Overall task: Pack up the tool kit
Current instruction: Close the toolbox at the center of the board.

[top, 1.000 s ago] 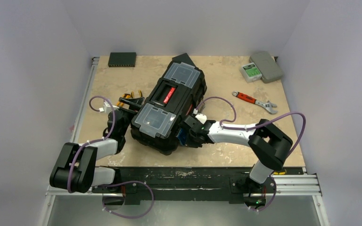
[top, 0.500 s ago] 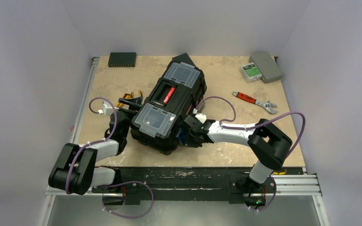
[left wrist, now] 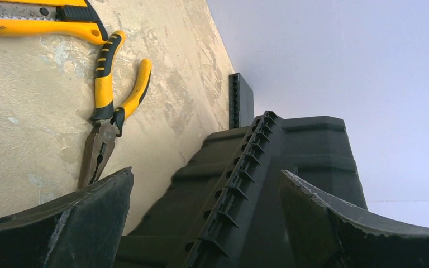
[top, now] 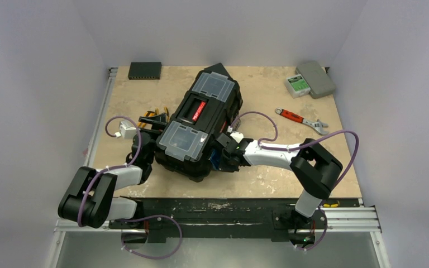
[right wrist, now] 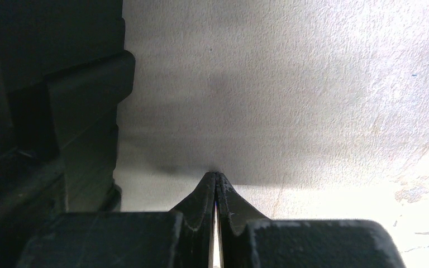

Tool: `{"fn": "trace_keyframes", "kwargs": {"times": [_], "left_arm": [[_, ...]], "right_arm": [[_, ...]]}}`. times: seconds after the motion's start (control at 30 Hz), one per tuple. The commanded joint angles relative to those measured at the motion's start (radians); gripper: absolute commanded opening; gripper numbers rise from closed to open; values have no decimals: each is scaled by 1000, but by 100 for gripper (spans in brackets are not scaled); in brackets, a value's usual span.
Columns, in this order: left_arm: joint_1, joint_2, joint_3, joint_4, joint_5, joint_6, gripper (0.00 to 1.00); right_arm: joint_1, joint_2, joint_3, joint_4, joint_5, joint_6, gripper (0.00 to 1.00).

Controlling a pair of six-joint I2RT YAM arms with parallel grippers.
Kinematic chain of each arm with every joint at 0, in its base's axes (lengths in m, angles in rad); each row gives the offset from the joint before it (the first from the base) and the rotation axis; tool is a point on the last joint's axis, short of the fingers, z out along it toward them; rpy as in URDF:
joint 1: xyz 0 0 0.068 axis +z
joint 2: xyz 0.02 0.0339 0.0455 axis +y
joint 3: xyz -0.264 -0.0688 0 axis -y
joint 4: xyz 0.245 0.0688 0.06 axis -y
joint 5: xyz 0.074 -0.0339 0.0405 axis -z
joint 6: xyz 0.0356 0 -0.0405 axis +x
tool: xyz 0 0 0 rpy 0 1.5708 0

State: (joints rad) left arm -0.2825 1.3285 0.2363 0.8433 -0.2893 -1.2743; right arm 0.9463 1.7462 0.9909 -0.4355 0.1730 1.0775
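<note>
Running diagonally, the toolbox point(top: 200, 127) spans near-left to far-right.

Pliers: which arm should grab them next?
Left, likely. The left gripper is open, with the pliers on the table just ahead. The right gripper is shut, across the toolbox from them.

A table point(top: 268, 100) with a beige, mottled top is enclosed on three sides by plain, pale walls point(top: 218, 28), which are lit evenly and softly. Metal rails point(top: 363, 215) are fixed along its near edge and its left edge, and a smooth grey surface point(top: 229, 254) is seen below the near rail.
</note>
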Motion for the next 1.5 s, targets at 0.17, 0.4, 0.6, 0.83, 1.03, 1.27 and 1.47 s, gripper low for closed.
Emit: {"fn": "trace_keyframes", "kwargs": {"times": [0.17,0.4,0.6,0.83,1.03,1.27,1.47], "left_arm": [[-385,106,-77,-326,633,92,97],[-438,63,-63,-372,579,84,96],[-457,-33,-31,-509,526,110,97],[-461,-68,3,-544,535,109,98],[-468,27,-16,-447,554,89,98],[-437,-72,11,-599,523,143,99],[-237,-360,49,-940,523,266,100]], "right_arm": [[17,214,101,1473,-284,-26,0],[15,207,120,1463,-311,-25,0],[13,150,94,1401,-281,-40,0],[10,156,115,1488,-291,-19,0],[11,232,181,1553,-336,35,0],[3,106,108,1395,-302,-33,0],[-29,-126,-31,1002,-116,-85,0]]}}
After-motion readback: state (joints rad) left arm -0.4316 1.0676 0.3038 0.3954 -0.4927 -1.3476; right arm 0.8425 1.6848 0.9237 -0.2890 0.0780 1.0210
